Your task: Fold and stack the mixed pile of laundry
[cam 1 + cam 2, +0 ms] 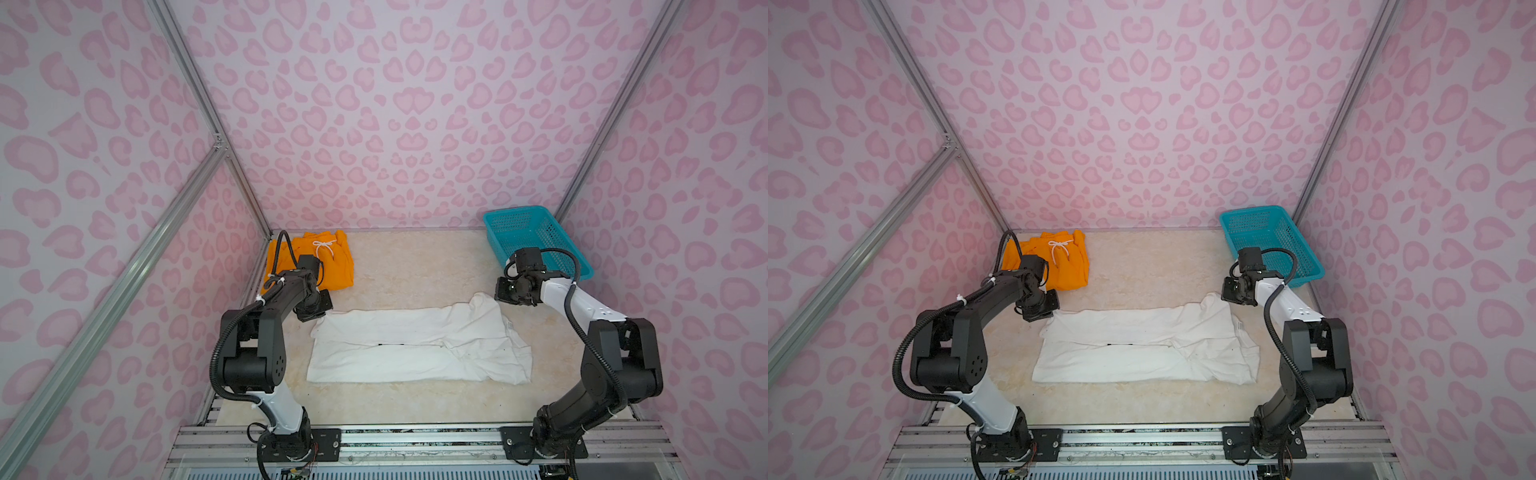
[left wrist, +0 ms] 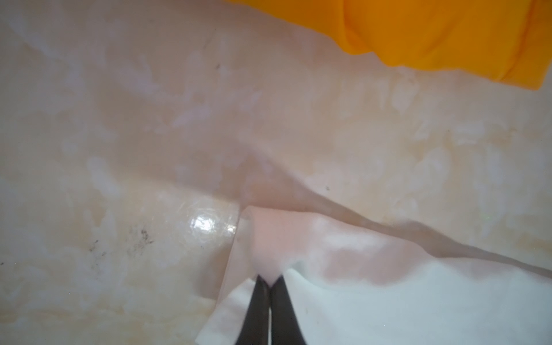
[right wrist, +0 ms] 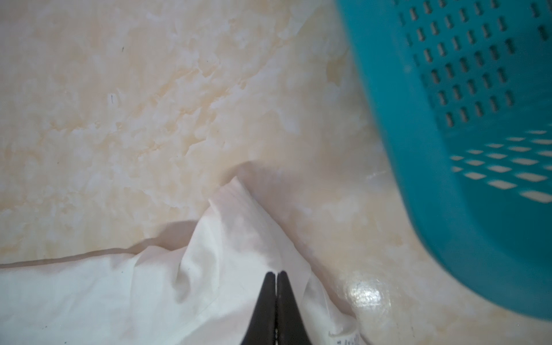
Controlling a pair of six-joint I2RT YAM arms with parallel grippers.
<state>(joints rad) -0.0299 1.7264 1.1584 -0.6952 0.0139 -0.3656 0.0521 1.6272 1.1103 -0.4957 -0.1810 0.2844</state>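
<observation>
**Shirt (image 1: 419,345) pinched at one far corner**

The shorts (image 1: 332,266) lay bunched at the worktop's (image 1: 415,266) 10 o'clock. The left gripper (image 2: 270,283) was closed on the shirt's 10 o'clock corner. The shirt lay spread from centre toward 6 o'clock. The right gripper (image 3: 276,273) was closed above its 2 o'clock corner, near the basket (image 1: 536,232).

A robot lab cell: aluminium frame (image 1: 124,286), pink printed wall panels (image 1: 415,104), arms (image 1: 266,332) bolted to a base rail (image 1: 415,436).
</observation>
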